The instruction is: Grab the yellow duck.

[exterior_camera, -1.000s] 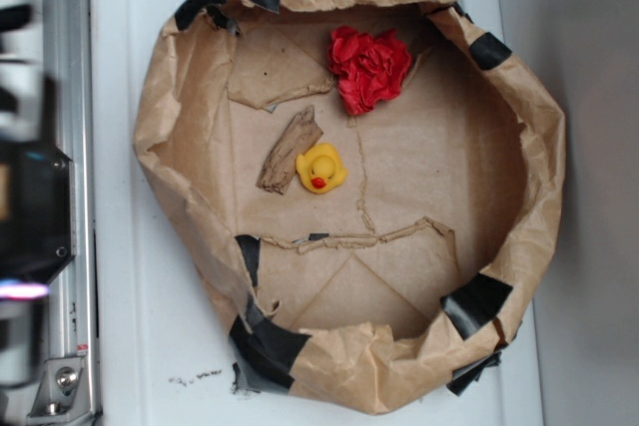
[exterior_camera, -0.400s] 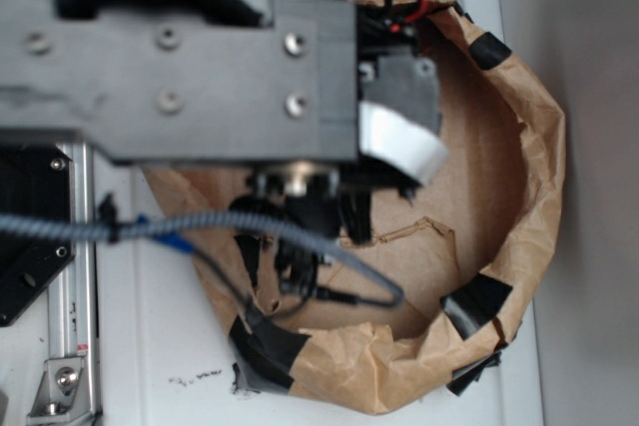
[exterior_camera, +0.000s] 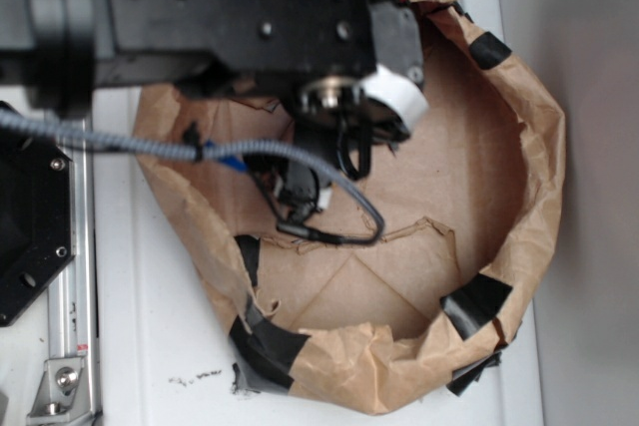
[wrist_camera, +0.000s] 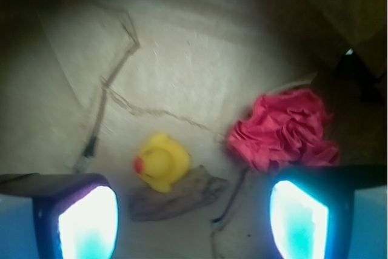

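In the wrist view the yellow duck (wrist_camera: 161,162) sits on the brown paper floor, its red beak pointing left, touching a scrap of brown paper (wrist_camera: 176,193). My gripper (wrist_camera: 193,219) hovers above it, open, with nothing between the glowing pads (wrist_camera: 88,225); the duck lies just ahead of the gap, nearer the left pad. In the exterior view the arm and gripper (exterior_camera: 329,162) cover the duck, so it is hidden there.
A crumpled red paper wad (wrist_camera: 284,131) lies right of the duck, close to the right pad. The brown paper basin (exterior_camera: 534,147) with raised walls and black tape patches rings the area. A metal rail (exterior_camera: 70,346) runs along the left.
The arm swept in over the basin from the left and shifted toward the top of the exterior view, hiding the duck and red wad that were plainly seen a second ago.
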Controlling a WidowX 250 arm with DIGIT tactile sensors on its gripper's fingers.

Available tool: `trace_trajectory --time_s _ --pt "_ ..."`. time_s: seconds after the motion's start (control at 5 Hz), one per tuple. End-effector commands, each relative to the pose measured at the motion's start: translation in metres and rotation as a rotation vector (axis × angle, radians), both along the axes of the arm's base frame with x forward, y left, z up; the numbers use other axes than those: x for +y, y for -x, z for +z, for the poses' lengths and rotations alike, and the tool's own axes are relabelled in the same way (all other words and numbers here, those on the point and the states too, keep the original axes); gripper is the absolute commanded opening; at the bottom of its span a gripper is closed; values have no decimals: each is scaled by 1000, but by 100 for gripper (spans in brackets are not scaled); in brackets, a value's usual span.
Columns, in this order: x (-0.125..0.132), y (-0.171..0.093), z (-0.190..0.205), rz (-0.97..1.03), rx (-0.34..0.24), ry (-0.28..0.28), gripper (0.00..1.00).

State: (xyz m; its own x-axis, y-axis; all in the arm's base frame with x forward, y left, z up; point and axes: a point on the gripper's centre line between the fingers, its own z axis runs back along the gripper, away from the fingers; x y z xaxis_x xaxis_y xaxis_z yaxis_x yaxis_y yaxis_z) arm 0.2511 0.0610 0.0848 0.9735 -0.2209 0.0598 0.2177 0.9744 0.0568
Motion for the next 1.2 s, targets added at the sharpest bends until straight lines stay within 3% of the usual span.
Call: trace_trajectory --time_s 0.0,0.8,1.0 --pt "6 -4 -2 -45 22 -18 100" --pt "6 -4 -2 -45 22 -18 100" --pt "11 -1 -15 10 -47 -40 100"
